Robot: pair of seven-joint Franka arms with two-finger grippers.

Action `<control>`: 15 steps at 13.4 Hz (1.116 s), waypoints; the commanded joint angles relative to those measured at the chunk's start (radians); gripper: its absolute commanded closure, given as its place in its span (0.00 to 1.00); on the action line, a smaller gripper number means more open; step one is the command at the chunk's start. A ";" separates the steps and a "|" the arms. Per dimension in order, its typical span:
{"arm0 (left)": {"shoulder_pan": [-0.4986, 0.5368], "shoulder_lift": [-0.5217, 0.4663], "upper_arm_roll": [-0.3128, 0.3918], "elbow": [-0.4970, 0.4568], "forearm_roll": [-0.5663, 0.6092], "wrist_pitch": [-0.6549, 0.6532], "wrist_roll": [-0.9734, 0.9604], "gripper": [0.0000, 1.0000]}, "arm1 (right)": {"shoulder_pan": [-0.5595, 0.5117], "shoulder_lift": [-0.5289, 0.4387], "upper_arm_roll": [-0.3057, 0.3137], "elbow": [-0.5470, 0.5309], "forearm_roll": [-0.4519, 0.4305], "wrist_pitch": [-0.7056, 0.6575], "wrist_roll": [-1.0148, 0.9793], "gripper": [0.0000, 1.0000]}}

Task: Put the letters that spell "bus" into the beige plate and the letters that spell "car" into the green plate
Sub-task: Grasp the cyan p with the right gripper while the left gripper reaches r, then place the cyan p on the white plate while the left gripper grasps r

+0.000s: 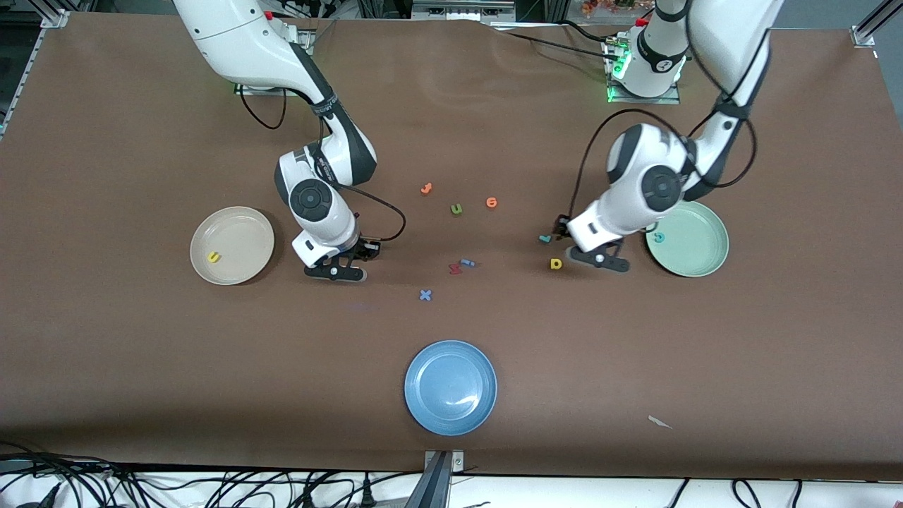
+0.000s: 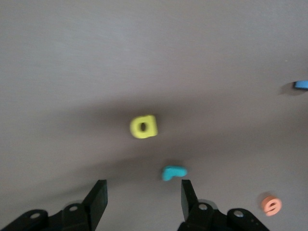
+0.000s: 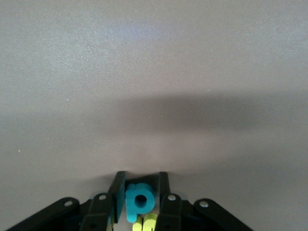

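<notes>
Holding: right pincer point(image 3: 139, 192) grips teal "b" point(image 3: 140, 201), beside beige plate point(image 1: 243, 264).
Waiting: left pincer point(image 2: 142, 197) wide, over teal "r" point(image 2: 172, 172).

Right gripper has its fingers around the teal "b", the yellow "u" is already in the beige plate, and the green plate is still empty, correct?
Not quite: the green plate is not empty. The front view shows a teal "c" lying in it. The rest holds: the right gripper has its fingers around the teal "b", and the yellow "u" lies in the beige plate.
</notes>
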 commanded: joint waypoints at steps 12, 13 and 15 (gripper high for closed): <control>-0.083 0.115 0.021 -0.006 -0.014 0.104 -0.087 0.25 | -0.007 -0.127 -0.184 0.140 0.003 -0.442 -0.138 0.84; -0.083 0.109 0.021 -0.023 -0.014 0.104 -0.087 0.25 | -0.007 -0.138 -0.226 0.135 0.003 -0.452 -0.190 0.84; -0.083 0.096 0.021 -0.048 -0.014 0.102 -0.087 0.25 | -0.007 -0.136 -0.303 0.129 0.003 -0.466 -0.277 0.84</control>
